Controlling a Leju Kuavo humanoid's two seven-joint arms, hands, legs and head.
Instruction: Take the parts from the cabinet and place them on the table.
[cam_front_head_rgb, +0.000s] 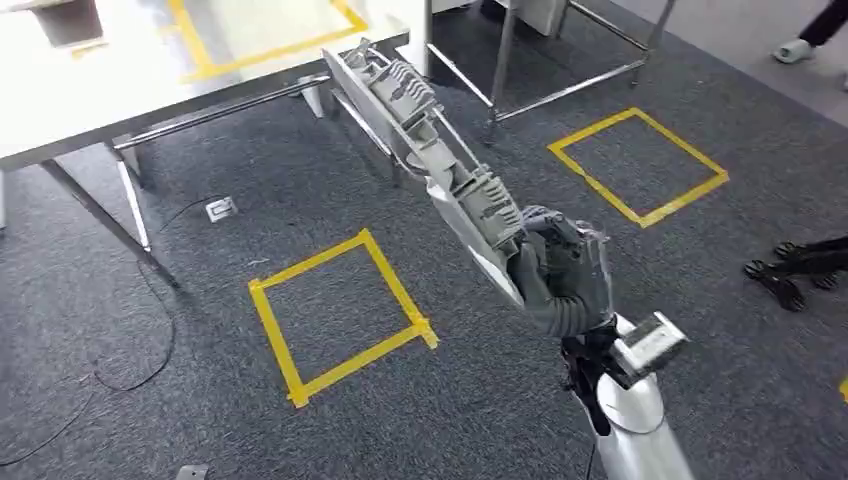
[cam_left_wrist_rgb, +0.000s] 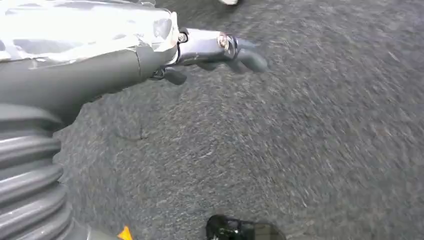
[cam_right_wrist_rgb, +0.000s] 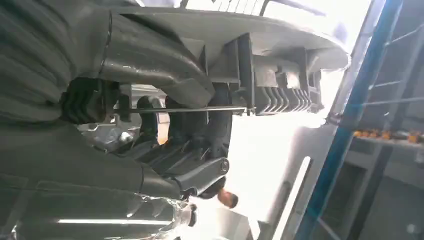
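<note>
Grey ribbed part (cam_front_head_rgb: 430, 150) gripped by right hand (cam_front_head_rgb: 560, 270), far tip near table (cam_front_head_rgb: 100, 100) edge; left hand (cam_left_wrist_rgb: 200, 50) empty, fingers apart.

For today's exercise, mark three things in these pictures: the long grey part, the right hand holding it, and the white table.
long grey part (cam_front_head_rgb: 420, 120), head view, ribbed middle section.
right hand (cam_front_head_rgb: 562, 272), head view, back of the hand.
white table (cam_front_head_rgb: 100, 90), head view, bare tabletop.
</note>
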